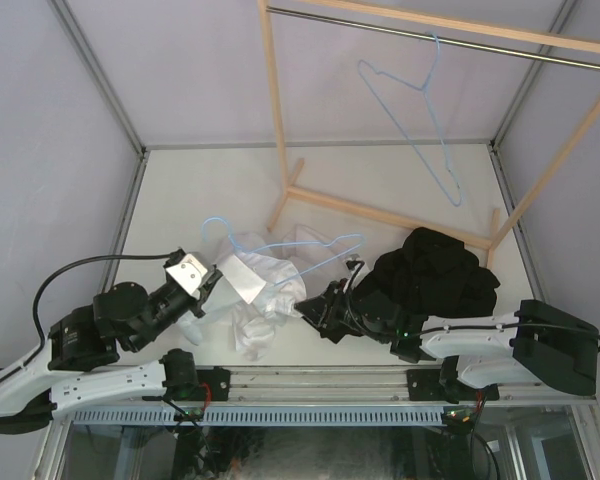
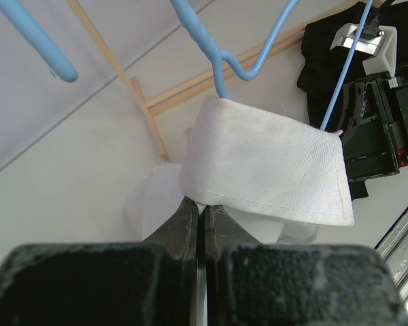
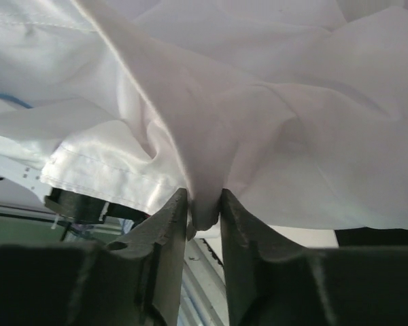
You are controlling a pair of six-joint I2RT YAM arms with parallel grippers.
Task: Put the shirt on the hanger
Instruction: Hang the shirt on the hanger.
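Left fingers (image 2: 183, 231) and right fingers (image 3: 166, 231) each pinch the shirt (image 1: 265, 300). It looks light and floppy, so best grab its thick edge (image 2: 265, 163) at eleven o'clock.

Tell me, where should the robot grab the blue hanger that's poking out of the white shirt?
Probably the bare neck just under the hook of the blue hanger. It sticks up out of the collar of the white shirt, so no cloth covers the thin wire there. Come from above, with the end effector's jaws across the wire.
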